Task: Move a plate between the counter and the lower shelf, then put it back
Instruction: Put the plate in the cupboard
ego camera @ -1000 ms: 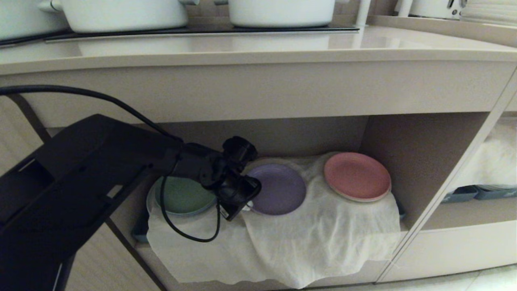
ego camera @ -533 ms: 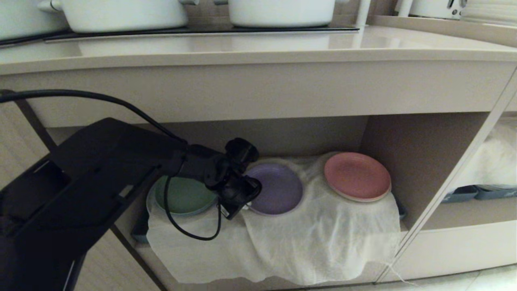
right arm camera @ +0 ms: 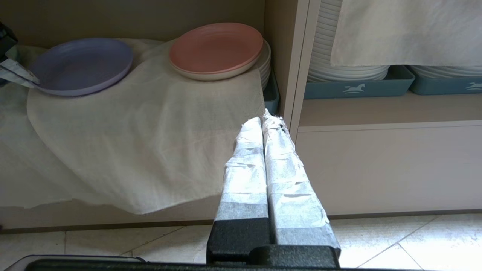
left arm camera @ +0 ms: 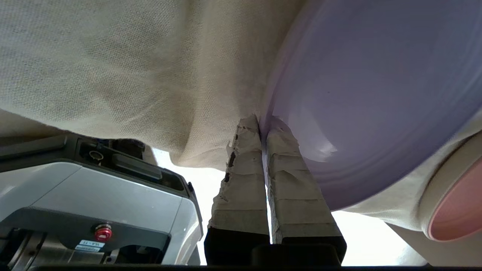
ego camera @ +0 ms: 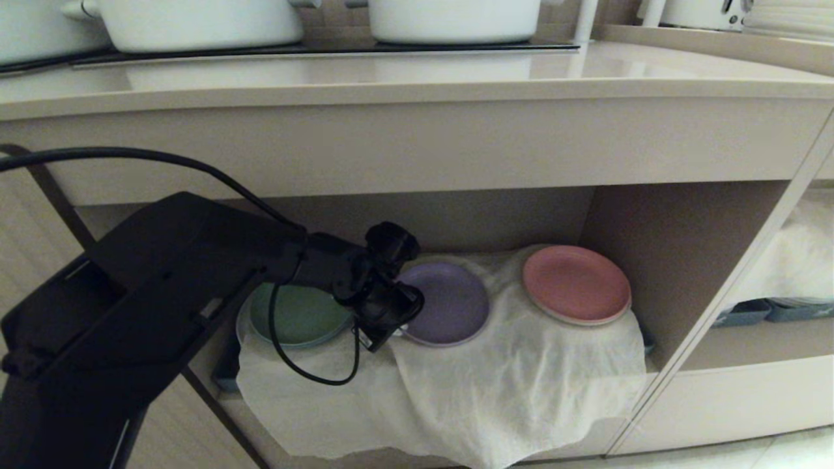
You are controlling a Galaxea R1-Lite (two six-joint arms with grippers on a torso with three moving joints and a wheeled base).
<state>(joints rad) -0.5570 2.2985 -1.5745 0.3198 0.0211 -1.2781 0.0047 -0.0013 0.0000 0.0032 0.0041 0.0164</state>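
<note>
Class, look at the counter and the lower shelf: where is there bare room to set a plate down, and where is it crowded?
Free: the counter strip between the hob panel and its front edge. Crowded: the lower shelf, where the green plate, lavender plate and pink plate fill the cloth; the left pincer is shut on the lavender plate's rim.
</note>
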